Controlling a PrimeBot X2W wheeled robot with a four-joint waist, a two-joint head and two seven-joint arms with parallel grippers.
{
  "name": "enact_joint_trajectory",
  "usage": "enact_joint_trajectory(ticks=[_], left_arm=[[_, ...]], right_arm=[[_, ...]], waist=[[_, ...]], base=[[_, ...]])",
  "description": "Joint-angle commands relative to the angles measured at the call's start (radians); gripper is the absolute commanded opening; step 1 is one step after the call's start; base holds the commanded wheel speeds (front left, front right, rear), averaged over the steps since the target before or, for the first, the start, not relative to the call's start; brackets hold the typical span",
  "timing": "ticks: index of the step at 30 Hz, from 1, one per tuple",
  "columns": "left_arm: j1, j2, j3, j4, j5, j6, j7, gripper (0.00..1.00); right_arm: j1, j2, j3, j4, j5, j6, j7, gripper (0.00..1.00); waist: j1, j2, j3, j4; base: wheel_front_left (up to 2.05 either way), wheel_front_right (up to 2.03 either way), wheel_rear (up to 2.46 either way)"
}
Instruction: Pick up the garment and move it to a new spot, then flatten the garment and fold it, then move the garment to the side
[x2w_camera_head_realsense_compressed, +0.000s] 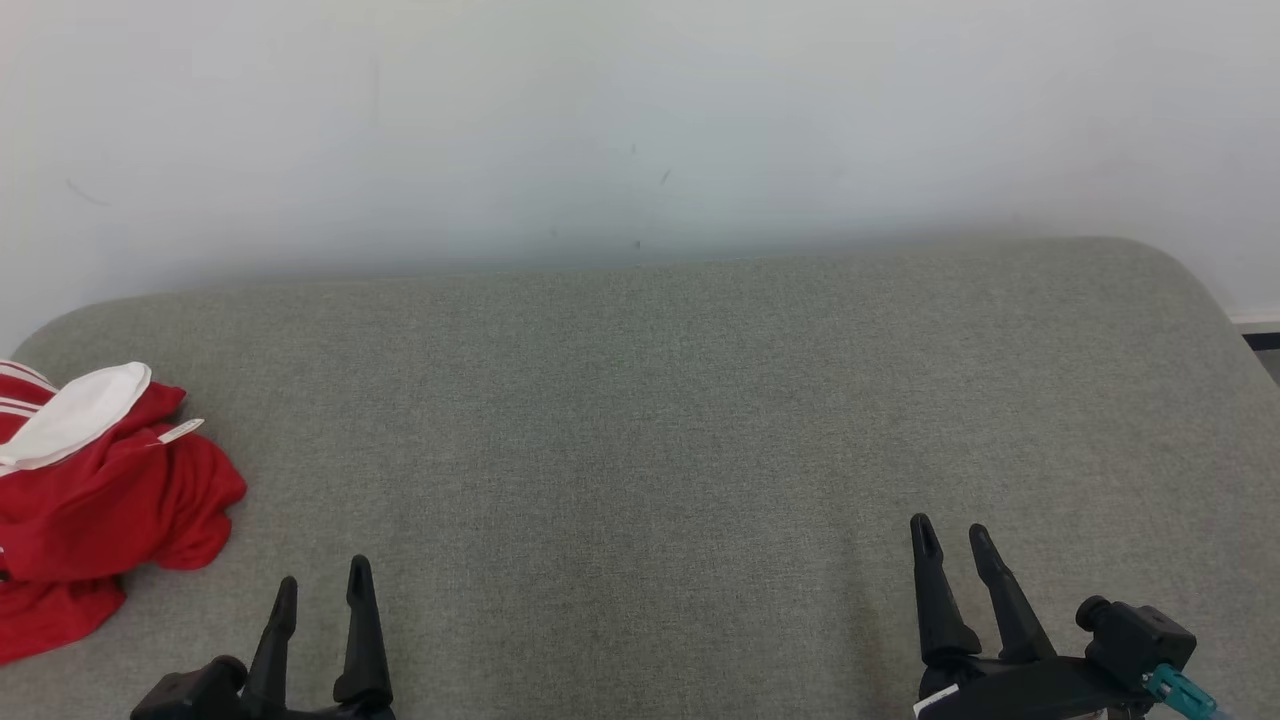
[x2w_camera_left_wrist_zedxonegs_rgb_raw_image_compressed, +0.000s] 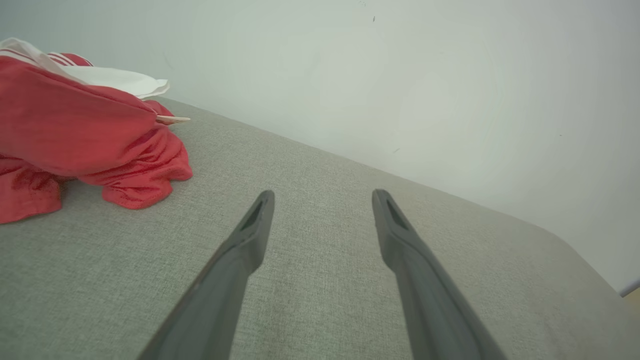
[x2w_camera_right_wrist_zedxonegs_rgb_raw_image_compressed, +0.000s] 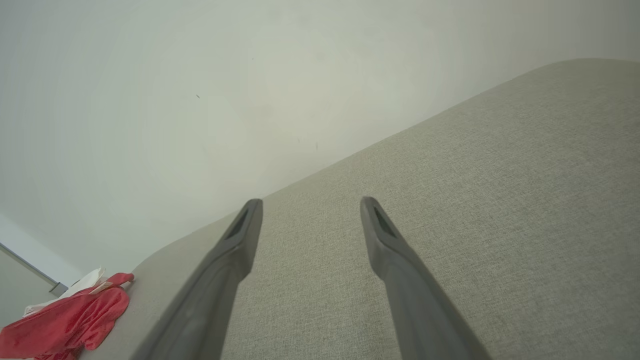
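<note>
I see my left gripper (x2w_camera_head_realsense_compressed: 322, 590) and right gripper (x2w_camera_head_realsense_compressed: 950, 540) both spread apart and empty above the grey cushion (x2w_camera_head_realsense_compressed: 640, 420), with the crumpled red garment (x2w_camera_head_realsense_compressed: 95, 500) just left of my left fingers (x2w_camera_left_wrist_zedxonegs_rgb_raw_image_compressed: 255, 225), untouched.

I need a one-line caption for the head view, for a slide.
Red garment crumpled at the left edge of the grey cushion; left gripper and right gripper, jaws open.
</note>
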Motion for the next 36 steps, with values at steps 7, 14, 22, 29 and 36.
enact_joint_trajectory(ticks=[7, 14, 22, 29, 36], left_arm=[[0.009, 0.011, -0.007, -0.019, 0.097, 0.017, -0.028, 1.00], [0.016, 0.014, -0.017, -0.023, 0.161, 0.017, -0.044, 1.00], [0.019, 0.024, -0.017, -0.016, 0.215, 0.004, -0.059, 1.00], [0.025, 0.025, -0.012, -0.003, 0.276, 0.007, -0.075, 1.00], [0.033, 0.022, -0.009, 0.012, 0.326, 0.024, -0.089, 1.00]], right_arm=[[0.005, 0.000, 0.009, -0.003, -0.101, -0.001, -0.027, 1.00], [0.008, 0.000, 0.015, 0.002, -0.164, -0.001, -0.043, 1.00], [0.009, 0.000, 0.018, 0.006, -0.221, -0.002, -0.058, 1.00], [0.010, 0.000, 0.021, 0.011, -0.282, -0.002, -0.074, 1.00], [0.014, 0.000, 0.018, 0.014, -0.335, -0.002, -0.090, 1.00]], waist=[[0.0000, -0.0001, -0.001, -0.001], [0.0000, -0.0001, -0.002, -0.002], [0.0000, -0.0001, -0.004, -0.004], [0.0000, -0.0001, -0.010, -0.006], [0.0000, -0.0001, -0.015, -0.009]], base=[[0.00, 0.00, 0.00], [0.00, 0.00, 0.00], [0.00, 0.00, 0.00], [0.00, 0.00, 0.00], [0.00, 0.00, 0.00]])
